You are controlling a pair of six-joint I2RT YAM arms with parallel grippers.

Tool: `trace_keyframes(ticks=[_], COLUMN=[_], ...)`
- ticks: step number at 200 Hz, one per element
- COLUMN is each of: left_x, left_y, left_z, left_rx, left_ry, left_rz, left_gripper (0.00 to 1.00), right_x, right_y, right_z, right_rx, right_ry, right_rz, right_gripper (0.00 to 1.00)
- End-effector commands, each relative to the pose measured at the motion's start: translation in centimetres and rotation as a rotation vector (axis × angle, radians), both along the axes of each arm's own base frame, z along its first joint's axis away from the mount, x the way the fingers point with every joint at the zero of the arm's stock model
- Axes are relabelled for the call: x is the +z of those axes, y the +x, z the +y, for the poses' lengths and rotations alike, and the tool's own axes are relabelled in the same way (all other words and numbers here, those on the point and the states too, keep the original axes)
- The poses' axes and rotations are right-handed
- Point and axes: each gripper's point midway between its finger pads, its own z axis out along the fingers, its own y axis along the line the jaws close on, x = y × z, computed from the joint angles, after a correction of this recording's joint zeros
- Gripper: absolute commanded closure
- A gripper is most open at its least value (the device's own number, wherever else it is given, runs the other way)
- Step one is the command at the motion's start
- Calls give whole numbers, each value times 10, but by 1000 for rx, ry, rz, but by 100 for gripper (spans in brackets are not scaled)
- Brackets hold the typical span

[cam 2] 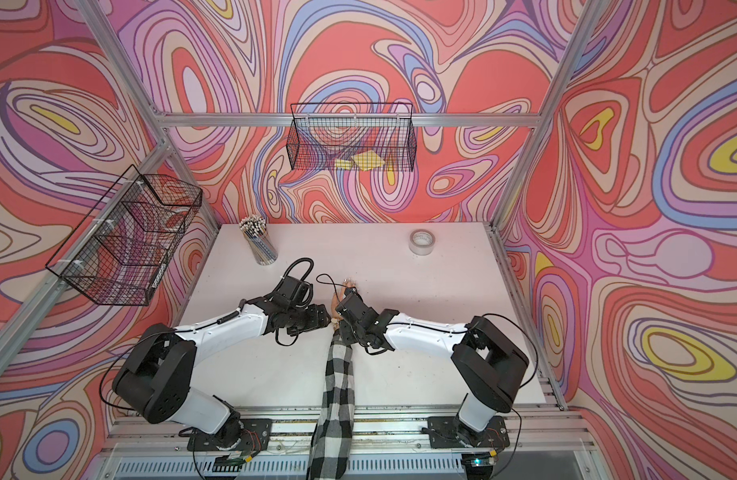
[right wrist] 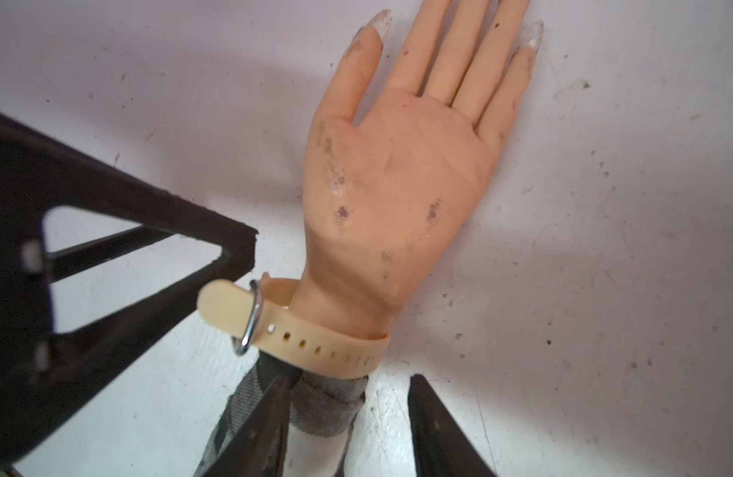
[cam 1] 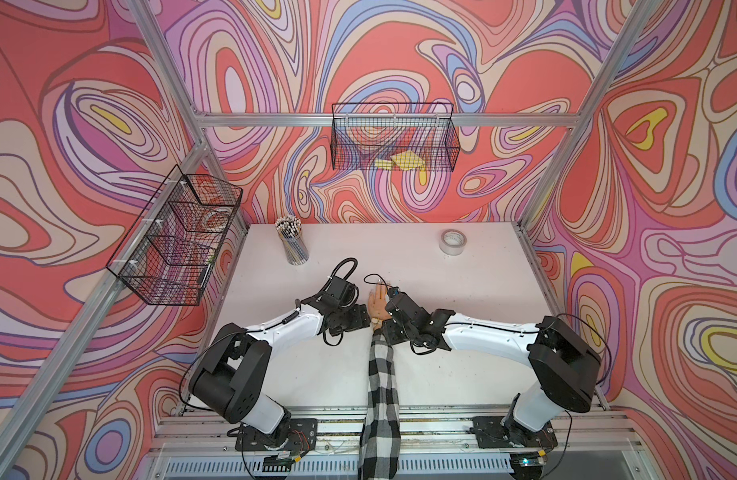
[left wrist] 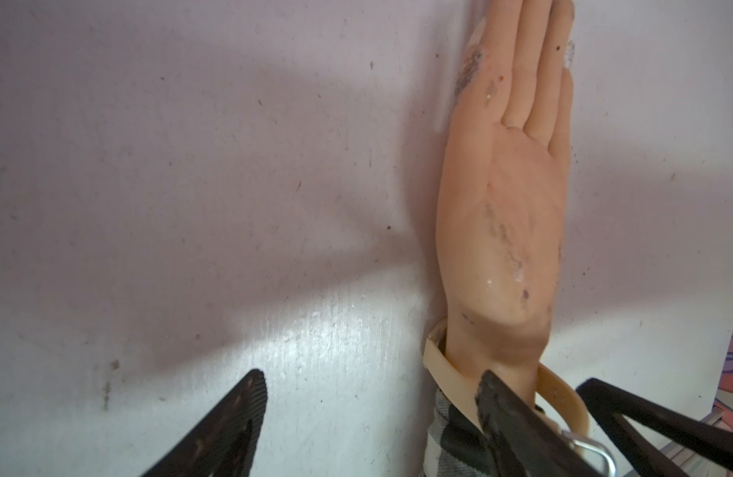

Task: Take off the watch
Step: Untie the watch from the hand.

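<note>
You have open table (cam 1: 474,291) left and right of the watch (right wrist: 315,342); left gripper (left wrist: 371,378) and right gripper (right wrist: 351,382) flank it, jaws spread, clamping nothing.

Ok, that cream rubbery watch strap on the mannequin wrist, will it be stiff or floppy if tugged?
Probably bendy yet springy: the cream perforated watch strap holds a smooth curve. Its tail past the metal buckle sticks out, likely easy to pinch.
</note>
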Motion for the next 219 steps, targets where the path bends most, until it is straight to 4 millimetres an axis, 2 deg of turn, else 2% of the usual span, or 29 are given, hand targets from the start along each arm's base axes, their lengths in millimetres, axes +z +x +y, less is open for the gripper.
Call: trace_keyframes(ticks=[1,41,98,161,182,219], left_x=[-3,-4,-7,-7,1,23], left_y=[-1,-2,-4,-4,1,11], left_z=[2,3,3,3,2,4], left_rx=[16,15,16,17,15,23], left_ry=[0,0,1,-1,-1,-12], left_rz=[6,10,18,19,-4,-48], left_gripper=[18,18,18,18,18,18], right_x=[3,2,6,8,11,25], right_y=[7,16,25,30,29,28], right_z=[8,7,6,11,11,11], right_rx=[3,-26,-44,-33,-33,-31], right_ry=[-3,-19,-35,-36,-33,-3], right_rz=[-41,-85,-127,-140,-146,-159], right_gripper=[51,53,61,90,100,100])
